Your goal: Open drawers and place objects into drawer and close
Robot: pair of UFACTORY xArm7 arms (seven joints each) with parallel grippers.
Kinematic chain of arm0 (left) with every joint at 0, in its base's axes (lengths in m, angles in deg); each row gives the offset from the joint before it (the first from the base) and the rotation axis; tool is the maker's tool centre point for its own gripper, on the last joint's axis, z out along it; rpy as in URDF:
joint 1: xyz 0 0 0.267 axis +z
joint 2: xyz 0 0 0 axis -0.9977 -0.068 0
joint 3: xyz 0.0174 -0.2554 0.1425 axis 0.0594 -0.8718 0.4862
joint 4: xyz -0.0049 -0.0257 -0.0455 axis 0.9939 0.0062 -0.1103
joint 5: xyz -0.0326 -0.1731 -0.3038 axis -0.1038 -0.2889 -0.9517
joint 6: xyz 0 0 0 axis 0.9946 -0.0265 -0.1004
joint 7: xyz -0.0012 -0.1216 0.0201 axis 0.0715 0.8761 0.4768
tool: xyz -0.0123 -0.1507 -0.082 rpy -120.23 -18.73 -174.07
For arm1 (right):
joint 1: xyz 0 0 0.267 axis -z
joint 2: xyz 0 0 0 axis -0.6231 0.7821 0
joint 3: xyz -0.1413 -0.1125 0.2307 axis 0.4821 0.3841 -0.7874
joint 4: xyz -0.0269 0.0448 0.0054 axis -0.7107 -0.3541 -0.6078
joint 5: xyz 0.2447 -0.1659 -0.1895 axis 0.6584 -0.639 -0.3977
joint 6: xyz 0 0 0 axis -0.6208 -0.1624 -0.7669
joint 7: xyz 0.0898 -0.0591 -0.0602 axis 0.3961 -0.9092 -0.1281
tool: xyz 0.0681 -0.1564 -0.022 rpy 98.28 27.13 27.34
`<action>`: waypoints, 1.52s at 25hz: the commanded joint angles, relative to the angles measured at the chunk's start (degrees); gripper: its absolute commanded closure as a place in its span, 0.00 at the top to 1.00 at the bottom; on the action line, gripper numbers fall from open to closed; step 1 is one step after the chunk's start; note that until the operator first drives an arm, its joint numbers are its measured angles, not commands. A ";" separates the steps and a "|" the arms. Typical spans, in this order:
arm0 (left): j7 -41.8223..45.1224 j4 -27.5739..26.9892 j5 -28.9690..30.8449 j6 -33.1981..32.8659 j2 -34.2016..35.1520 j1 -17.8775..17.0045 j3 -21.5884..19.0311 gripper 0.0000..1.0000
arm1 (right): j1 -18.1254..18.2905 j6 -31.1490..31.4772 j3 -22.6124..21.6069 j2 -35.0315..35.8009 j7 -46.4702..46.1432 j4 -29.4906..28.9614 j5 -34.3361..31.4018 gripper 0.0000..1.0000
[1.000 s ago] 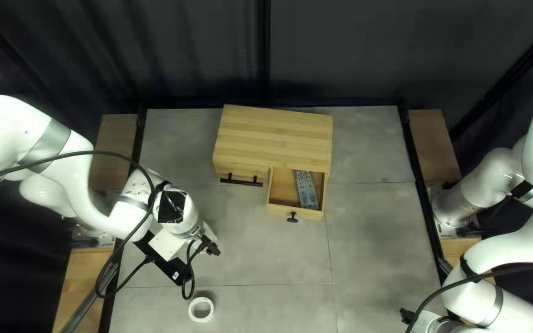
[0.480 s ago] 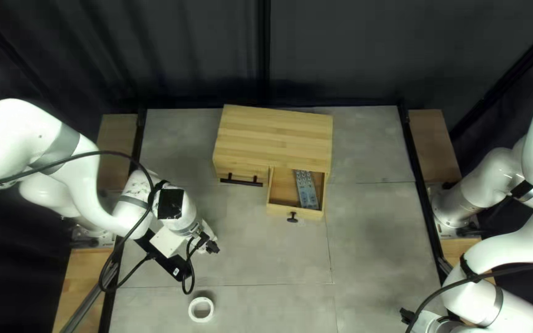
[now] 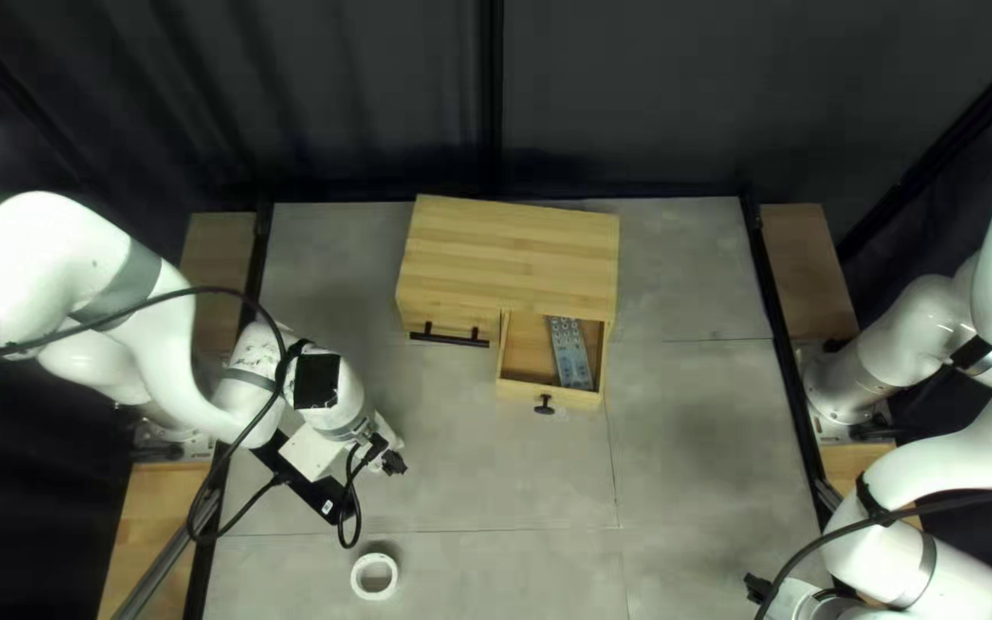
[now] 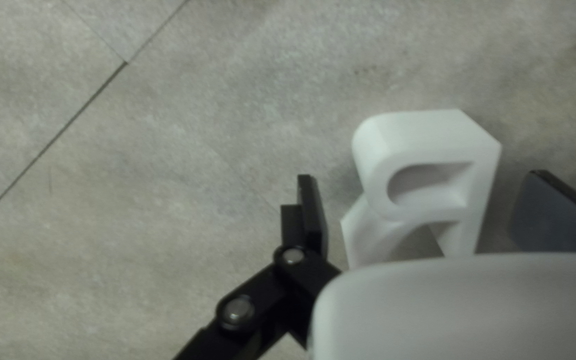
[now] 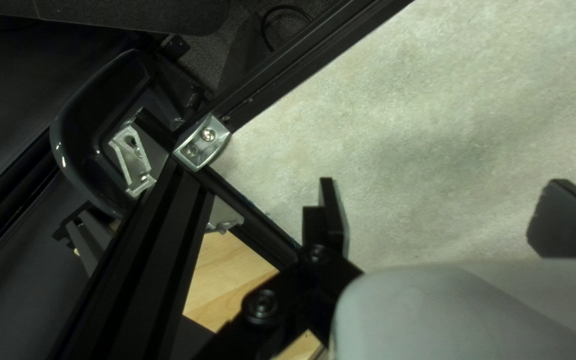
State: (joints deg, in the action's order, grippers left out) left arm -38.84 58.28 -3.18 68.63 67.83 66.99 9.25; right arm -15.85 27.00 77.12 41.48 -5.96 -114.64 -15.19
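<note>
Left tool [image 3: 388, 441]: open, its black fingers spread around a white block with openings [image 4: 435, 137], a gap visible on each side. Right tool [image 3: 783, 594]: likewise open, above the surface [image 3: 462, 494] near its edge. Top left view: wooden cabinet [image 3: 508, 258] with two front drawers; the one on the right [image 3: 542, 393] stands pulled out and holds a grey remote control [image 3: 570, 353], while the one on the left [image 3: 450, 319] is closed. A white ring [image 3: 359, 576] lies nearer the surface's near edge.
</note>
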 commanded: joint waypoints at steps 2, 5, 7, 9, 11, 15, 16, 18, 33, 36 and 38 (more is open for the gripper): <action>0.09 -0.05 -0.54 -0.72 -0.52 -0.24 -0.09 0.00 | 0.00 0.00 0.00 0.00 0.00 0.00 0.00 1.00; 0.46 -0.79 -0.79 -0.54 -0.93 -0.44 -0.27 0.00 | 0.00 0.00 0.00 0.00 0.00 0.00 0.00 1.00; 1.11 -1.48 -0.88 0.64 -0.57 -0.54 -0.46 0.00 | 0.00 0.00 0.00 0.00 0.00 0.00 0.00 1.00; 2.08 -2.28 -0.54 2.74 0.60 -0.42 -0.66 0.00 | 0.00 0.00 0.00 0.00 0.00 0.00 0.00 1.00; 3.14 -3.30 0.03 5.37 2.14 -0.12 -0.80 0.00 | 0.00 0.00 0.00 0.00 0.00 0.00 0.00 1.00; 6.41 -7.09 1.83 14.04 7.46 1.14 -1.44 0.00 | 0.00 0.00 0.00 0.00 0.00 0.00 0.00 1.00; 8.14 -9.71 2.47 18.03 9.17 1.72 -1.86 0.00 | 0.00 0.00 0.00 0.00 0.00 0.00 0.00 1.00; 10.97 -14.47 3.21 23.59 10.53 2.54 -2.42 0.00 | 0.00 0.00 0.00 0.00 0.00 0.00 0.00 1.00; 18.63 -30.39 -5.30 26.80 6.94 5.60 1.86 0.00 | 0.00 0.00 0.00 0.00 0.00 0.00 0.00 1.00; 17.63 -32.75 -8.24 24.87 4.19 5.87 3.14 0.00 | 0.00 0.00 0.00 0.00 0.00 0.00 0.00 1.00; 16.68 -35.00 -9.37 25.46 2.29 6.14 3.86 0.00 | 0.00 0.00 0.00 0.00 0.00 0.00 0.00 1.00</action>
State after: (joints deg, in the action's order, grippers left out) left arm -21.16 25.63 -10.92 94.05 72.25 72.83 12.18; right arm -15.85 27.00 77.12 41.48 -5.96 -114.64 -15.19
